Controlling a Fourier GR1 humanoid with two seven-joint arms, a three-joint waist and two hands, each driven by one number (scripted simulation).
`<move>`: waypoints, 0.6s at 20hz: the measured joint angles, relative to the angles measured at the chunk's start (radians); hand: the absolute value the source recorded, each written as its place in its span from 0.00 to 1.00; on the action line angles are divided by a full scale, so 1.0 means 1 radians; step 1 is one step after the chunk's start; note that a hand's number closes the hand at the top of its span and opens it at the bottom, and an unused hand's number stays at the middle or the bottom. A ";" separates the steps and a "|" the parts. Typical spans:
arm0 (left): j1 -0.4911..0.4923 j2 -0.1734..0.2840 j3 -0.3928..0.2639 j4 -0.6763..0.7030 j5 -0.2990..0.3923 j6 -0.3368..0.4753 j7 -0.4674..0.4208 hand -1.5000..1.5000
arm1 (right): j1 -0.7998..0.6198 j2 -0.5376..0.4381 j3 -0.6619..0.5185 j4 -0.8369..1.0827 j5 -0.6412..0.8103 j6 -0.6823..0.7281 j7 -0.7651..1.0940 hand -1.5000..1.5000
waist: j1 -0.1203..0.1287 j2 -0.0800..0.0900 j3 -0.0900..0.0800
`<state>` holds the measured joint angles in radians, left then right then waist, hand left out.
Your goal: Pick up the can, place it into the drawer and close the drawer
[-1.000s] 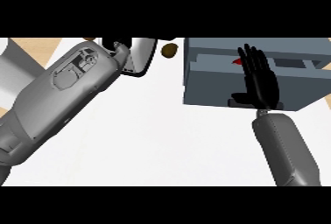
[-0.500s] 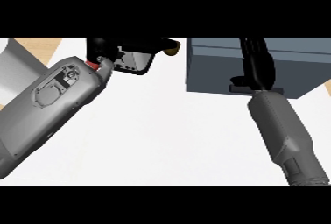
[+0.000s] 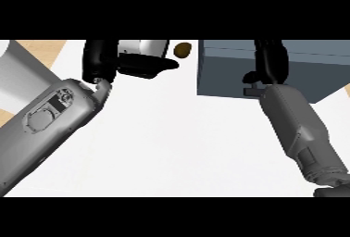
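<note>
At the left, our left hand (image 3: 116, 58) sits near the top of the view with its black fingers and thumb empty, beside a pale, silvery object that stands on the white table (image 3: 178, 148) and is not the can. Just right of it lies a small brown rounded object (image 3: 182, 49), close beside the thumb. Further right stands the blue-grey box-shaped drawer unit (image 3: 226, 74), where our right hand (image 3: 269, 60) rests against its top; whether its fingers are spread or closed we cannot tell, as only a dark narrow shape shows. The drawer looks pushed in, judging by the flat front. As we judge it, the can is already inside, so nothing is left to carry across.
</note>
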<state>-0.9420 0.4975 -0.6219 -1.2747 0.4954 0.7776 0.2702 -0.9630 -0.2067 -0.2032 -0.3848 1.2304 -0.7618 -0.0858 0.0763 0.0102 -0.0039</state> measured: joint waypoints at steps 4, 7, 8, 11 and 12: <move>0.040 0.016 0.003 -0.039 -0.009 -0.006 -0.004 0.00 | -0.051 -0.011 -0.013 0.059 0.001 0.012 0.005 0.00 | 0.003 0.006 0.002; 0.063 0.028 0.010 -0.063 -0.015 -0.009 -0.006 0.00 | -0.075 -0.016 -0.020 0.094 0.004 0.013 0.005 0.00 | 0.004 0.008 0.002; 0.065 0.037 0.015 -0.071 -0.014 -0.016 0.000 0.00 | -0.082 -0.017 -0.023 0.104 0.003 0.015 -0.001 0.00 | 0.003 0.009 0.003; 0.083 0.050 0.026 -0.083 -0.017 -0.028 -0.005 0.00 | -0.104 -0.020 -0.035 0.128 -0.011 0.040 -0.039 0.00 | -0.002 0.011 0.004; 0.093 0.046 0.025 -0.089 -0.019 -0.026 -0.010 0.00 | -0.108 -0.019 -0.044 0.130 -0.021 0.043 -0.054 0.00 | -0.003 0.012 0.004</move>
<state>-0.8493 0.5437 -0.5968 -1.3636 0.4761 0.7511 0.2605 -1.0708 -0.2258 -0.2468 -0.2548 1.2091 -0.7185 -0.1393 0.0736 0.0221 0.0000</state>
